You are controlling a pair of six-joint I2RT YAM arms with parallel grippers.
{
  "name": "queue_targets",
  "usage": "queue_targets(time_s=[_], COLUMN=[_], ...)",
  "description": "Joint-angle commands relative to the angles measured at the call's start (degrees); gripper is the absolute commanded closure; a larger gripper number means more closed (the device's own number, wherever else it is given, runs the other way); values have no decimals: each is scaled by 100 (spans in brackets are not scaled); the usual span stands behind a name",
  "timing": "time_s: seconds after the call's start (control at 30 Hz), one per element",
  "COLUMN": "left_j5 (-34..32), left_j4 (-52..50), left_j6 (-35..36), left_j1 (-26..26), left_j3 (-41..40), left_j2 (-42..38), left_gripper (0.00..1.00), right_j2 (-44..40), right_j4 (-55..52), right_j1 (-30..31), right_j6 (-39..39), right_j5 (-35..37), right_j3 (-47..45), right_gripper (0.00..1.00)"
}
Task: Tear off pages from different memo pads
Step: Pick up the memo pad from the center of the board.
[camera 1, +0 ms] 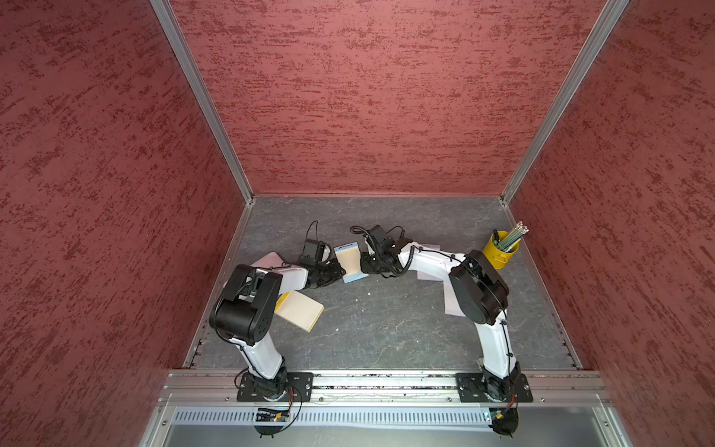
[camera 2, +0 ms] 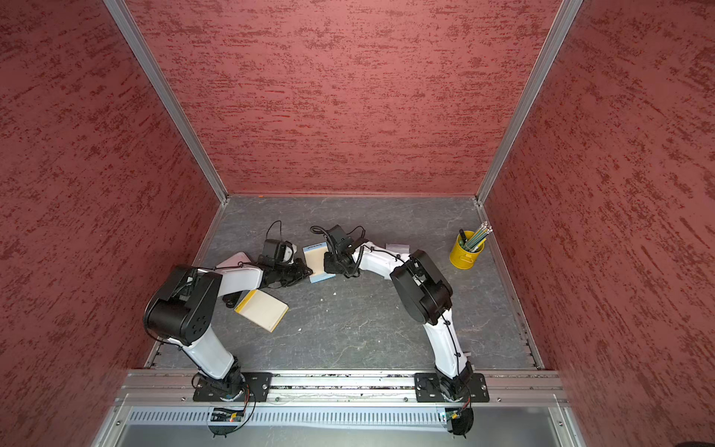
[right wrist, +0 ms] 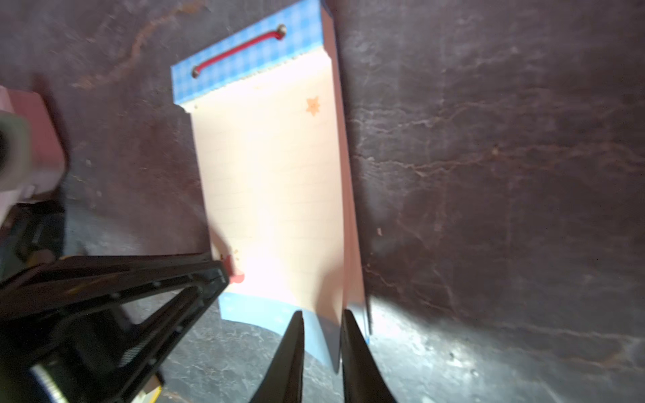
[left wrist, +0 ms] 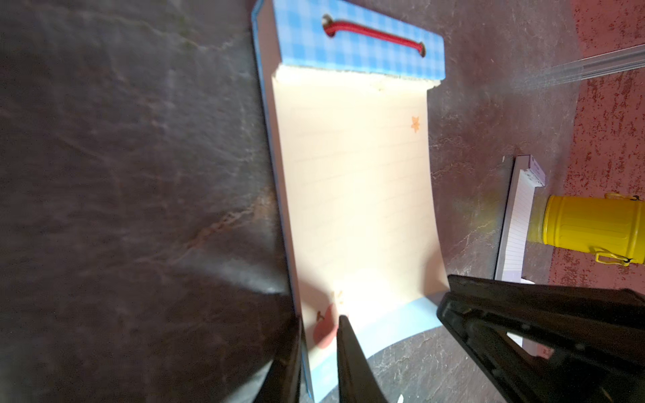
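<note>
The blue-bordered memo pad (camera 1: 350, 263) (camera 2: 318, 263) lies mid-table between both grippers, its checked header (left wrist: 349, 45) (right wrist: 244, 52) bound with a red cord. My left gripper (left wrist: 320, 319) (camera 1: 342, 273) is shut on the pad's near corner by the red figure. At the other near corner my right gripper (right wrist: 321, 312) (camera 1: 363, 267) is closing on the top page (right wrist: 272, 174) (left wrist: 349, 174), whose near edge arches up off the table. A cream pad with a yellow band (camera 1: 300, 309) (camera 2: 263, 309) lies beside the left arm. The lavender pad (left wrist: 516, 223) (camera 2: 397, 247) sits behind the right arm.
A yellow cup of pencils (camera 1: 501, 249) (camera 2: 466, 249) stands at the back right. A pink rounded case (camera 1: 267, 260) (camera 2: 234, 258) lies behind the left arm. A pale lavender sheet (camera 1: 452, 305) shows under the right arm. Red walls close three sides.
</note>
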Motion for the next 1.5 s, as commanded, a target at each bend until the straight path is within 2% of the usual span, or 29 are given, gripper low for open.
queue_targets(time_s=[0.0,0.4,0.5,0.6,0.67,0.87,0.93,1.07,1.27,1.47], left_j5=[213,239,296,576,778,1036,954,438,339,-41], left_j4=[123,153,157,296,292,383,680,1067,2317,3316], left_j6=[-36,-37,-92,-316,-415,-802,-1090,-1398,-2251,-2800], left_j1=[-95,-85,-29,212,380,552,347,-525,-1156,-1621], left_j3=[-75,-124,-162,-340,-478,-981,-1156,-1199,-1495,-1791], left_j2=[123,99,-4,-387,-824,-2466,-2890,-3192,-2744,-2363], left_gripper=[81,81,82,80,75,46,41,32,30,24], right_j2=[-288,-282,-445,-804,-1131,-2337,-2706,-3365,-4024,-4067], right_j4=[999,1483,1794,2785,3488,4741,5141,5453,5255,5695], right_j1=[43,-63,-178,-422,-601,-1029,-1144,-1258,-1295,-1295], right_j6=[496,833,881,1158,1469,2229,2576,2949,3031,3346], right_j5=[-793,-764,-856,-1382,-1696,-2132,-2252,-2329,-2303,-2375], right_j3=[-231,-718,-955,-1608,-2106,-3580,-4060,-4706,-4966,-5035], right_gripper=[80,86,91,100,100,100,100,100,100,100])
